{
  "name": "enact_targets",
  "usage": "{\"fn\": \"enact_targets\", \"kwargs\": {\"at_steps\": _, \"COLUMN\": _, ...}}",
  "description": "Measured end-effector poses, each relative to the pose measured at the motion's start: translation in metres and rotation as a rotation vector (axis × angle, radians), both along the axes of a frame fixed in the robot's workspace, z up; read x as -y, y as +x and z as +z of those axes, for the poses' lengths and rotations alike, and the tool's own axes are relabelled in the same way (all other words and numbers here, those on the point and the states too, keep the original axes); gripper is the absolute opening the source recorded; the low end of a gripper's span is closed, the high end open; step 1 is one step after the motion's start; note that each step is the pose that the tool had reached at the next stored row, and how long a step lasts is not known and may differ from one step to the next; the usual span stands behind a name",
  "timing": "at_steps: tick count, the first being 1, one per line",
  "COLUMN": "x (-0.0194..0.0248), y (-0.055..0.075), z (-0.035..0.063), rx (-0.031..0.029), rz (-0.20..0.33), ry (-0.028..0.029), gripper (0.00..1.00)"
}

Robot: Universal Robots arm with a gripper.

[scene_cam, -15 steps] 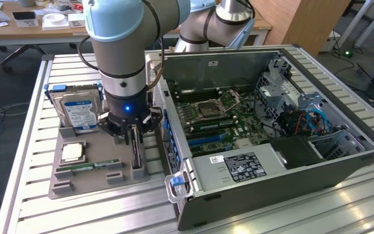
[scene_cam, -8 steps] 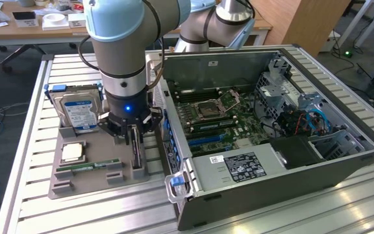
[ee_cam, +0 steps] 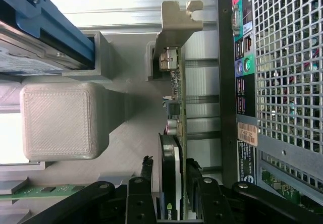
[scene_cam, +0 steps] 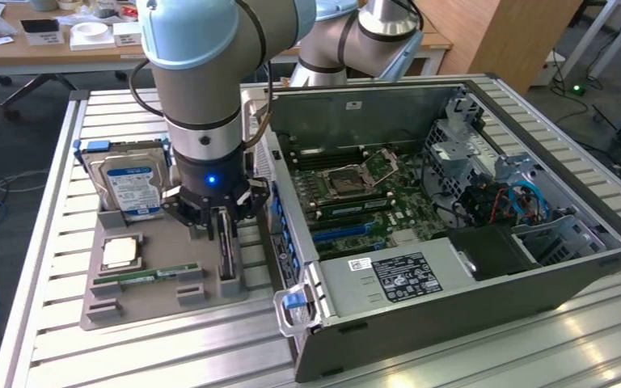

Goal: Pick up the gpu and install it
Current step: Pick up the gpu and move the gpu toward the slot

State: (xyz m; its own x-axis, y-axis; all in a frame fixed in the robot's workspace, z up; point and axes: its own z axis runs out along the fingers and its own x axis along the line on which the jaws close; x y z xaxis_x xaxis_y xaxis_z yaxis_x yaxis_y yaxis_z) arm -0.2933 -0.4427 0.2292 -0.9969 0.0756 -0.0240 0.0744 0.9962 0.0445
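Still, down low with fingers part shut, one on each side of the gpu, standing on its thin edge in the gray holder on the table, easy to pinch.

The exterior view looks down at a slant from high and some way off, taking in the slatted table, with the arm nearest the lens at the frame's upper left and the open computer case at centre right. The wrist view sits very near, looking past the gripper onto the grey tray. Both views share the tray, the gpu, the hard drive and the case's rear panel.
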Motion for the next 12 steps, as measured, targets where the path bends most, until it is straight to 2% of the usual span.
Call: {"fn": "enact_targets", "kwargs": {"at_steps": 12, "x": 0.0000, "y": 0.0004, "z": 0.0000, "rx": 0.0000, "rz": 0.000, "ry": 0.0000, "gripper": 0.39}}
